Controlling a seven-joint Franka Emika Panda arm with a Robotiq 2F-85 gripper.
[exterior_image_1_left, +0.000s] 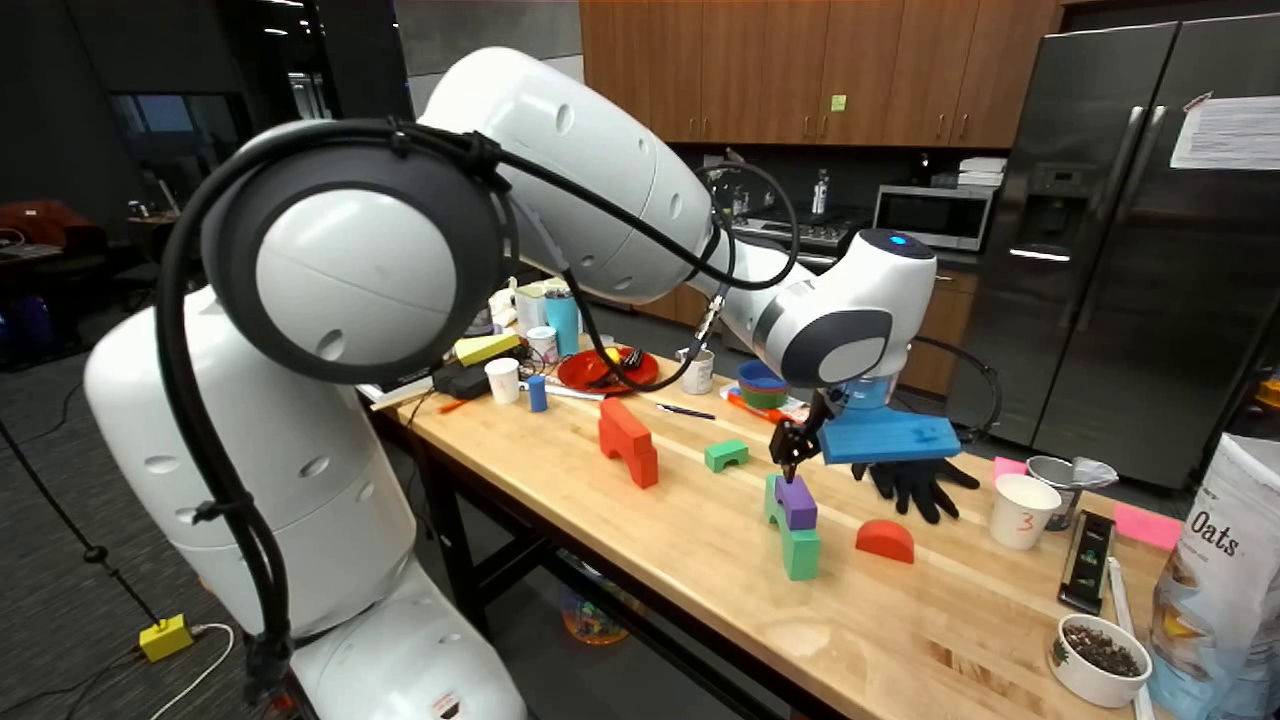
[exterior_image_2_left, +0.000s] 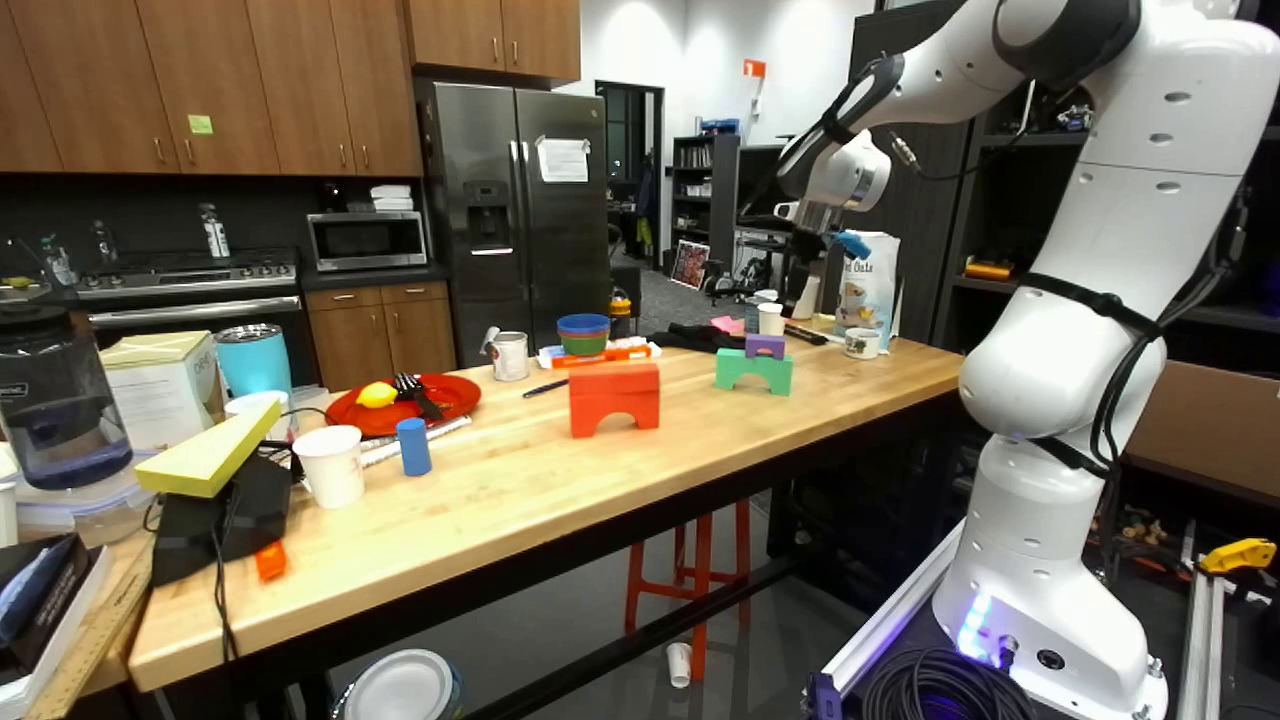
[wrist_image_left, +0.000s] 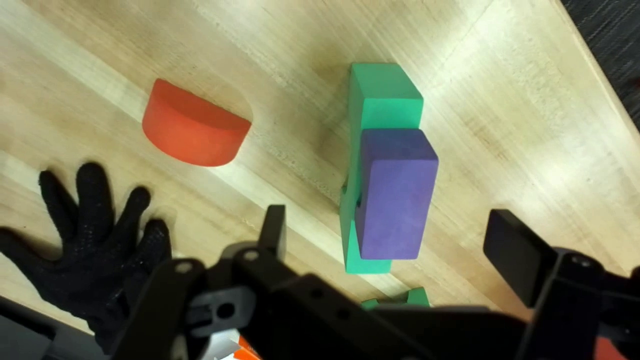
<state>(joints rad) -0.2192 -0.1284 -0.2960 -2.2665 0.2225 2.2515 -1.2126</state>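
Lab-style kitchen area, wooden cabinets (exterior_image_2_left: 285, 90), double-door refrigerator (exterior_image_2_left: 548, 240), microwave (exterior_image_2_left: 367, 240), stove (exterior_image_2_left: 190, 285), robot arm (exterior_image_2_left: 1110, 230) beside a worktable (exterior_image_2_left: 530, 490)

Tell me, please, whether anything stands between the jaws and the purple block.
Nothing visible does: in the wrist view, the open jaws appear on either side of the purple block, which sits uncovered atop the green arch; the red half-round block lies to one side.
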